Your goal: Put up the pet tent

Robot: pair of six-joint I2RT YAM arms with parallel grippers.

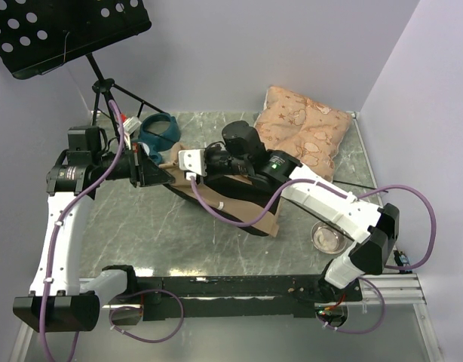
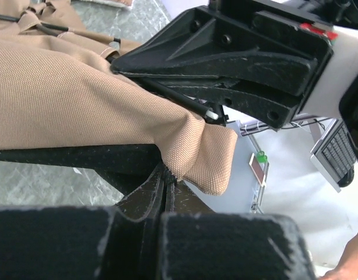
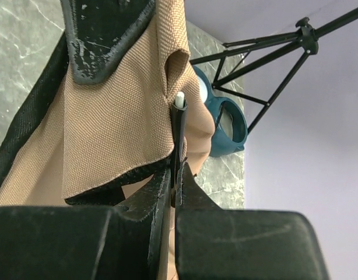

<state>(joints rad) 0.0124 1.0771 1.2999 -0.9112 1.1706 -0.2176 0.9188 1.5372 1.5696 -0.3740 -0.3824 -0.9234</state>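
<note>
The pet tent (image 1: 243, 211) lies collapsed in the middle of the table, tan fabric over a black base panel. My left gripper (image 1: 157, 175) is shut on a tan fabric corner by the black hem (image 2: 196, 157), holding it raised. My right gripper (image 1: 188, 167) faces it closely and is shut on a thin black pole with a white tip (image 3: 179, 108). The pole tip (image 2: 210, 114) sits against the fabric corner. In the left wrist view the right gripper's fingers (image 2: 237, 76) fill the upper right. In the right wrist view the left gripper's finger (image 3: 103, 35) presses the fabric from above.
A pinkish-beige cushion (image 1: 303, 136) lies at the back right. A blue double pet bowl (image 1: 157, 132) sits at the back left, also in the right wrist view (image 3: 225, 122). A music stand tripod (image 1: 103, 87) stands behind it. A small clear dish (image 1: 328, 237) sits at the front right.
</note>
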